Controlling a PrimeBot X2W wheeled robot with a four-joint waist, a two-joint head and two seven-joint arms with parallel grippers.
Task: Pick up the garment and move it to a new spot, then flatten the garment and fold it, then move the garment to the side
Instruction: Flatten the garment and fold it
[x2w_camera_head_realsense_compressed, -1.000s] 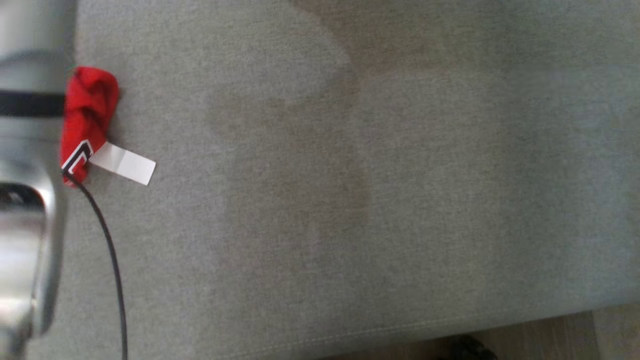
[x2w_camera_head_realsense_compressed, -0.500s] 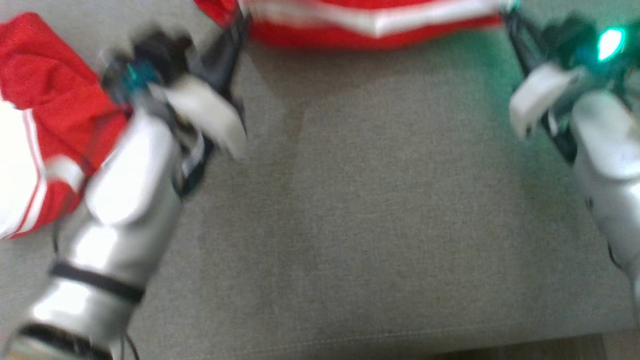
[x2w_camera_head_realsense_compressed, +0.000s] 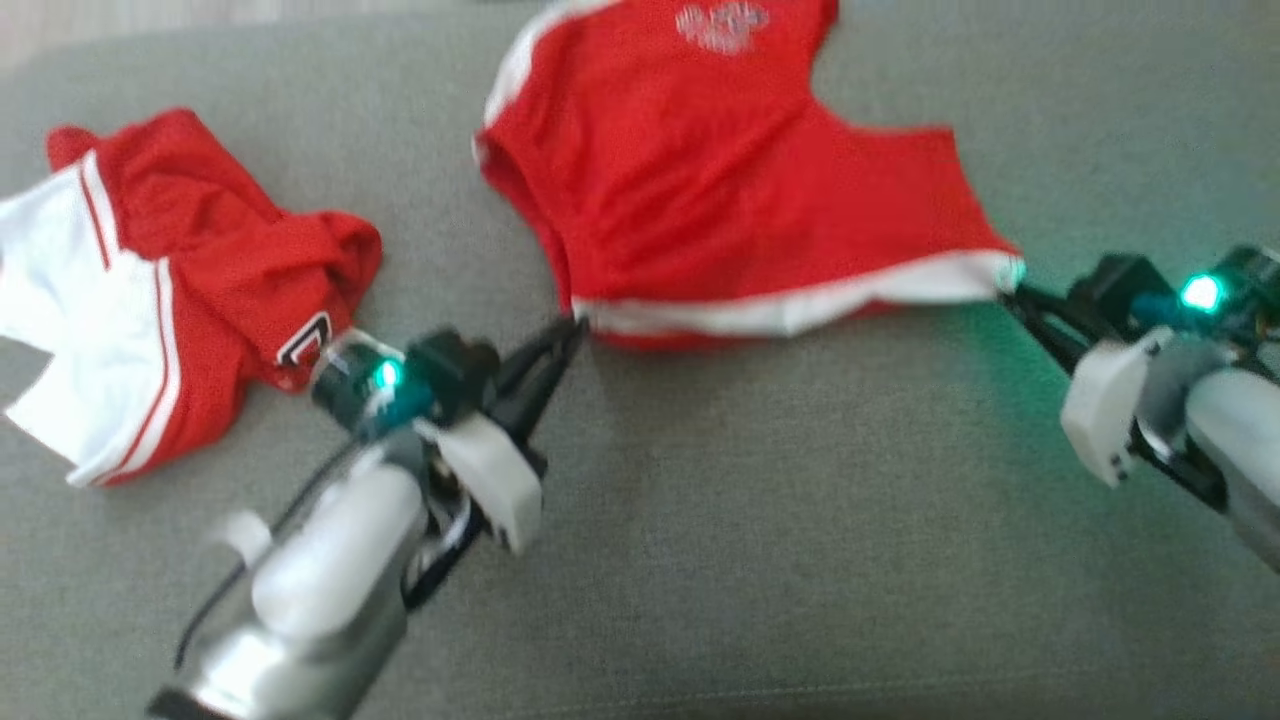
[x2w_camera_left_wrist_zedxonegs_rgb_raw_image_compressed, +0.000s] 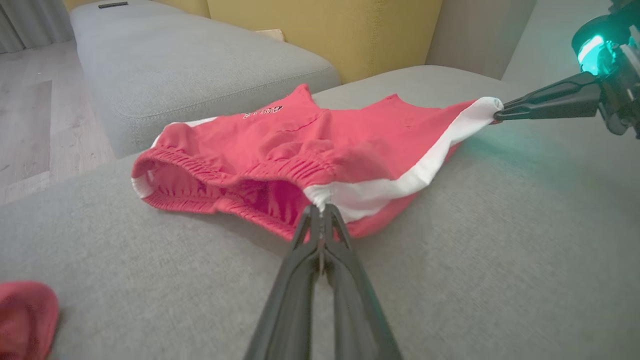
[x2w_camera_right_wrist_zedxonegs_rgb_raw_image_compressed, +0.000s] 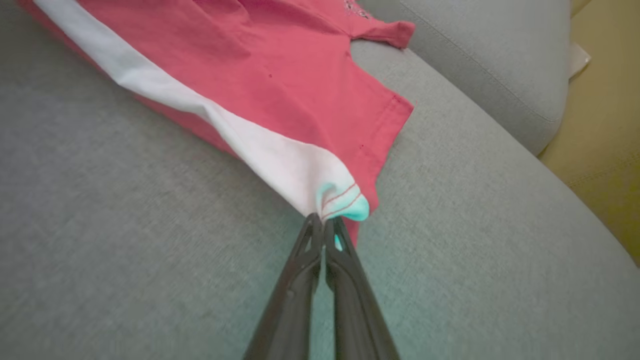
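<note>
Because the left claw (x2w_camera_head_realsense_compressed: 572, 330) and right claw (x2w_camera_head_realsense_compressed: 1008, 290) each clench one end of their white-striped edge, the red fabric shorts (x2w_camera_head_realsense_compressed: 720, 190) lie stretched taut on the grey fabric sofa cushion (x2w_camera_head_realsense_compressed: 800, 560) (likely to flatten them); a second, crumpled red-and-white garment (x2w_camera_head_realsense_compressed: 150, 300) sits well apart, left.

The shorts (x2w_camera_head_realsense_compressed: 720, 190) lie on the sofa seat (x2w_camera_head_realsense_compressed: 800, 550), another garment (x2w_camera_head_realsense_compressed: 200, 260) to their left.

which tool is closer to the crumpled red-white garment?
Left. The left tool pinches the spread shorts at the corner next to the crumpled garment; the right tool pinches the opposite corner, farther off.
</note>
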